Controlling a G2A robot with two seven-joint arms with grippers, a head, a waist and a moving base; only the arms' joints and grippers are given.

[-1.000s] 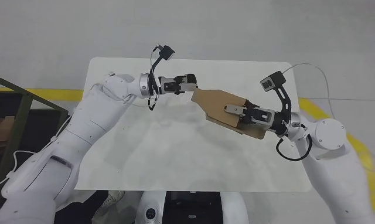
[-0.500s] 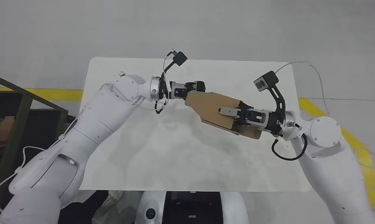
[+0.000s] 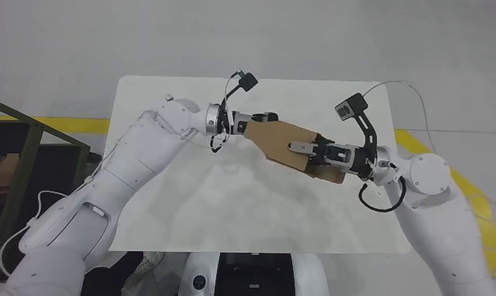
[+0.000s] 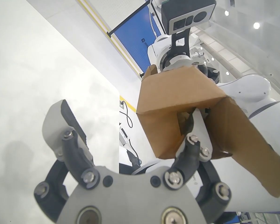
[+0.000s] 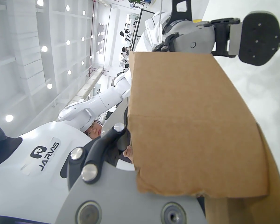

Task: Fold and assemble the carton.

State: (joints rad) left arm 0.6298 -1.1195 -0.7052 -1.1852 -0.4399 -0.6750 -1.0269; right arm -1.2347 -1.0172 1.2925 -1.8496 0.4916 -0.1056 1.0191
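My right gripper point(image 3: 310, 149) was clamped on one wall of the brown cardboard carton point(image 3: 288, 141), holding it above the white table point(image 3: 194, 211), its long axis running from there toward my left gripper point(image 3: 263, 118). My left fingers stood apart at the carton's open end, one finger point(image 4: 198, 127) inside the mouth and the other outside, gripping nothing. The left wrist view showed that mouth, which the top view hid under the upper panel.

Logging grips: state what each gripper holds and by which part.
Right gripper clamps the carton by the wall at its near end. Left gripper holds nothing: open, one finger inside the carton's far open end.
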